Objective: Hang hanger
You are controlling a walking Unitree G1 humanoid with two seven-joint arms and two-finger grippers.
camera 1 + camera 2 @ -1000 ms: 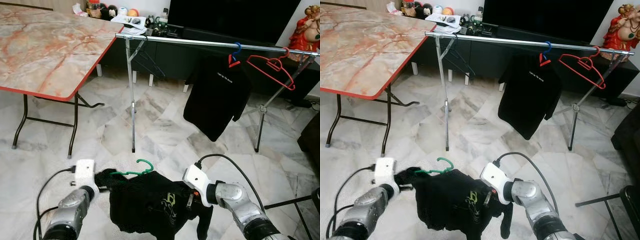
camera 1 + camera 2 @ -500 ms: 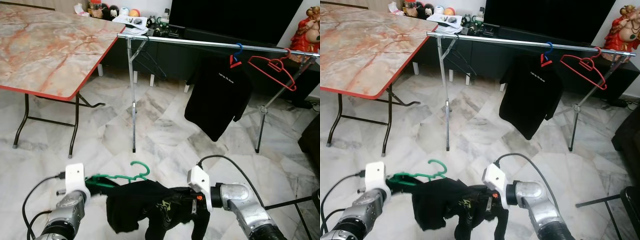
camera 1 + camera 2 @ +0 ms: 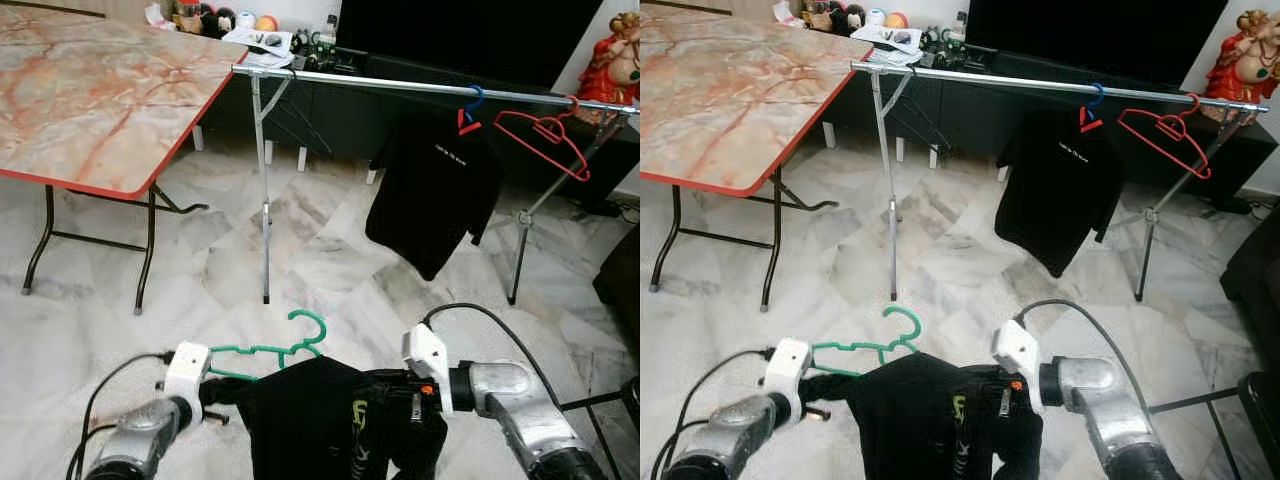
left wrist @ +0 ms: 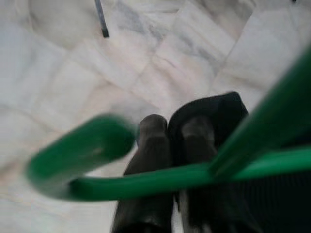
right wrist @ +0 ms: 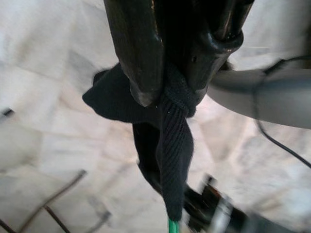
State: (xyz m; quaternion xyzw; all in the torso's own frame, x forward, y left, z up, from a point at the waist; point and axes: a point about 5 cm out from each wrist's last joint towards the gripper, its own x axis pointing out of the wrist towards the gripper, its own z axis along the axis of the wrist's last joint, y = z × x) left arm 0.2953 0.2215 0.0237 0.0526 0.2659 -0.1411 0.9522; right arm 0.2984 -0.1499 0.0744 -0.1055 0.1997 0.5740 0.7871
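The green hanger [image 3: 262, 350] and black shirt [image 3: 330, 420] are held below the rail [image 3: 420, 87]. Left gripper [image 4: 171, 127] is clamped on cloth, right gripper [image 5: 176, 94] on cloth. The shirt's print is unreadable.

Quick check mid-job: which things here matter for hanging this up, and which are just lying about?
For the job:
green hanger
black shirt on it
left gripper
right gripper
clothes rail

Lying about:
folding table
hung black shirt
red hanger

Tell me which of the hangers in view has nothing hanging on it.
The red hanger at the right end of the rail. It hangs bare, while the blue-hooked hanger beside it and the green hanger both carry black shirts.
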